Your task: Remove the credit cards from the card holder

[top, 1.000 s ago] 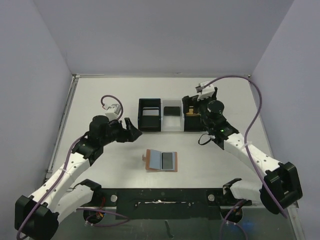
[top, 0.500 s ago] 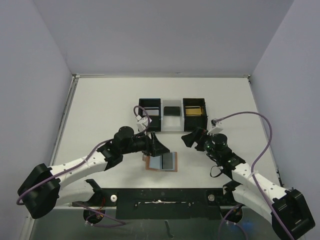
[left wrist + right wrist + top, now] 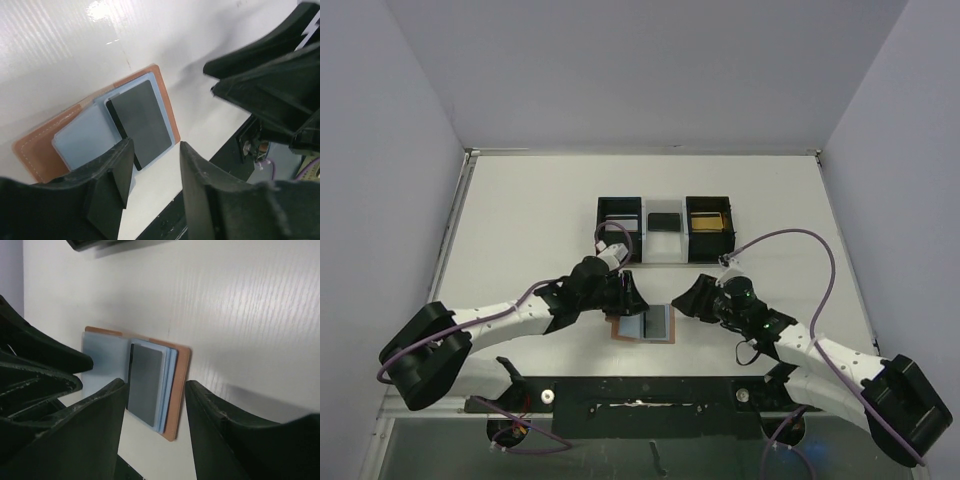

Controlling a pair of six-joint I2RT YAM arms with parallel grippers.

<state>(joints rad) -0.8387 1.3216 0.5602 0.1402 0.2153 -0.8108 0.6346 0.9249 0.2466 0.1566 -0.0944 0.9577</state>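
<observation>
The card holder [image 3: 626,322] lies open on the table, tan leather with a light blue lining. A dark grey card [image 3: 657,321] sits in its right half, also seen in the left wrist view [image 3: 140,122] and the right wrist view [image 3: 145,382]. My left gripper [image 3: 631,296] hovers over the holder's middle, jaws apart with nothing between them [image 3: 156,150]. My right gripper [image 3: 679,300] hangs just right of the holder, also open and empty [image 3: 156,390]. Three credit cards lie in the tray behind: silver-grey [image 3: 620,224], black [image 3: 665,222] and gold [image 3: 708,221].
The three-compartment tray [image 3: 665,254], black with a white middle, stands behind the holder. A black rail [image 3: 640,392] runs along the near table edge between the arm bases. Grey walls enclose the table on three sides.
Both arms have swung in from beside the tray down to the open card holder, one from each side. Both pairs of jaws have narrowed.
</observation>
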